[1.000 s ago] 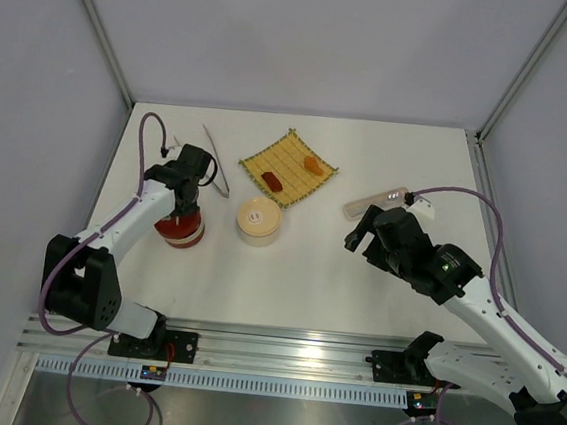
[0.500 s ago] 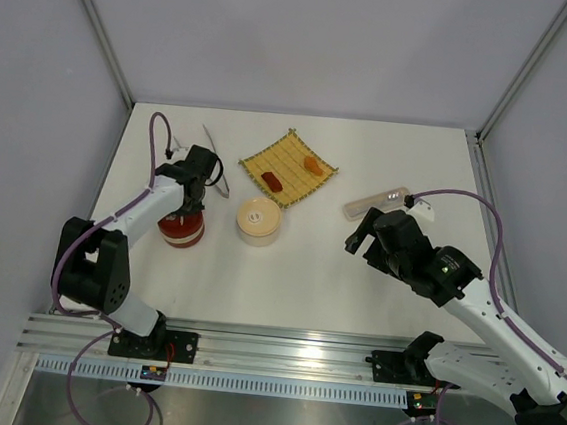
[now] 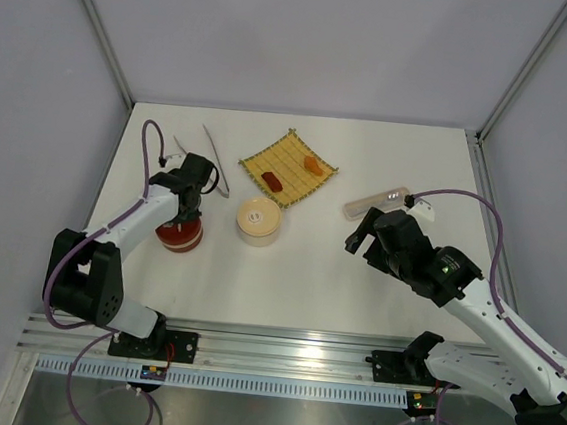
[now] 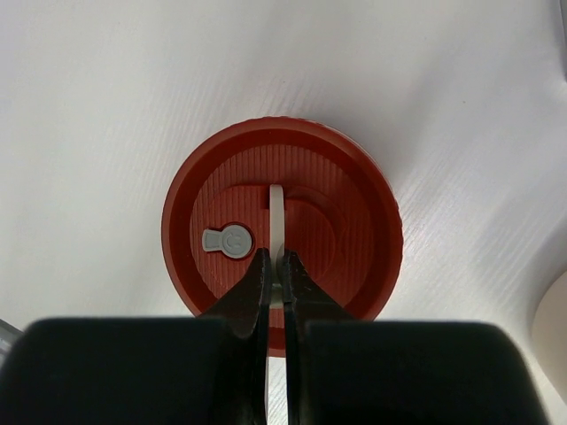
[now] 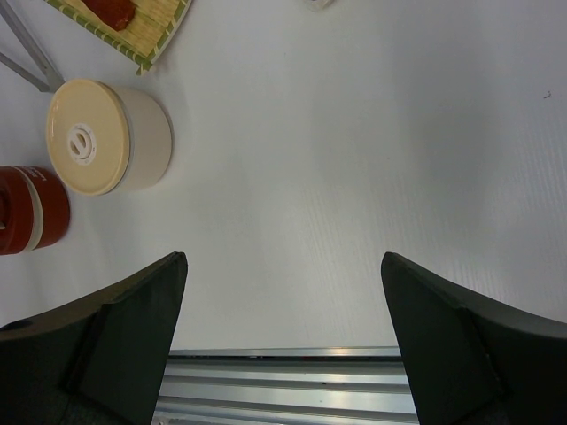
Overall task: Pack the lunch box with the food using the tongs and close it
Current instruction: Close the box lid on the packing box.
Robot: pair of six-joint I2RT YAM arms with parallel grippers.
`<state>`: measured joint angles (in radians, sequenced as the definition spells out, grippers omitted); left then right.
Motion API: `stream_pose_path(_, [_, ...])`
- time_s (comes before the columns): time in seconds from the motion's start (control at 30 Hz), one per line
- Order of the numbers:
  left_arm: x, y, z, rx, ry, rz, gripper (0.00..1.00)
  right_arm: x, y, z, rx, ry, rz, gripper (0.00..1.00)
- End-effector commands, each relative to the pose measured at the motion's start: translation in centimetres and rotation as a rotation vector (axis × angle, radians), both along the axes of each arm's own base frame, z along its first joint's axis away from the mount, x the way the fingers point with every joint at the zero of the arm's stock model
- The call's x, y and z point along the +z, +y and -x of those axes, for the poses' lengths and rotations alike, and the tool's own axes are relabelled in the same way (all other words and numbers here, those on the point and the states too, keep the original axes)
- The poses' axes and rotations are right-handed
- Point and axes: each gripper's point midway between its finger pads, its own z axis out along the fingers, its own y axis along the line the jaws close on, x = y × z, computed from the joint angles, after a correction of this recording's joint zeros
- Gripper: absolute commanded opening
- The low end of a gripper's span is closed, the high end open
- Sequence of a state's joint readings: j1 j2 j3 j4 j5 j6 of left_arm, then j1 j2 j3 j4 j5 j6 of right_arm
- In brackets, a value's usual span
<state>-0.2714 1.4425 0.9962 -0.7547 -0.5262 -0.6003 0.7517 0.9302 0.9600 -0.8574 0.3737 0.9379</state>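
The lunch box (image 3: 260, 219) stands mid-table with its cream lid on; it also shows in the right wrist view (image 5: 106, 137). A red piece (image 3: 273, 179) and an orange piece (image 3: 313, 164) of food lie on the yellow mat (image 3: 295, 148). To the mat's left lie the silver tongs (image 3: 216, 161), untouched. My left gripper (image 4: 275, 261) points down over the red lid (image 4: 354, 221) of the red tin (image 3: 178, 233), shut on the lid's thin white handle (image 4: 276, 208). To the right, my right gripper (image 5: 283, 261) hangs open over bare table, holding nothing.
A translucent oblong case (image 3: 375, 202) lies just beyond the right gripper. The red tin (image 5: 31, 211) stands close to the left of the lunch box. The aluminium rail (image 3: 290, 354) runs along the near edge. Grey walls enclose the table at the back and both sides.
The left arm's wrist and cable have shifted slightly above the red tin, uncovering more of the tongs. The tin stays in place, and the right arm is still.
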Motion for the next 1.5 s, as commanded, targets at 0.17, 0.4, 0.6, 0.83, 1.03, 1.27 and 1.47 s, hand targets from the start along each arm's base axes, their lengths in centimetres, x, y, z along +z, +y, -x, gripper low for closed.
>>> stream_pose_path(0.17, [0.3, -0.1, -0.4, 0.052, -0.07, 0.011, 0.0, 0.4, -0.1, -0.2, -0.011, -0.025, -0.013, 0.99])
stream_pose_path(0.4, [0.0, -0.3, 0.0, 0.079, -0.11, 0.006, 0.0, 0.1, 0.1, -0.2, -0.006, -0.018, -0.013, 0.99])
stream_pose_path(0.6, [0.5, -0.1, -0.1, 0.116, -0.234, 0.03, 0.0, 0.3, 0.0, -0.2, -0.007, -0.023, -0.014, 0.99])
stream_pose_path(0.83, [1.5, 0.3, 0.3, 0.138, -0.285, 0.015, 0.0, 0.4, -0.3, 0.1, -0.011, -0.026, -0.017, 0.99])
stream_pose_path(1.03, [3.0, 0.5, 0.5, 0.138, -0.369, 0.032, 0.0, 0.5, -0.5, 0.2, -0.013, -0.03, -0.02, 0.99])
stream_pose_path(1.27, [2.4, 0.3, 0.7, 0.134, -0.342, 0.035, 0.0, 0.5, -0.5, 0.4, -0.014, -0.031, -0.031, 0.99])
stream_pose_path(1.47, [0.6, -0.2, 0.6, 0.13, -0.28, 0.038, 0.0, 0.4, -0.7, 0.5, -0.02, -0.03, -0.027, 0.99])
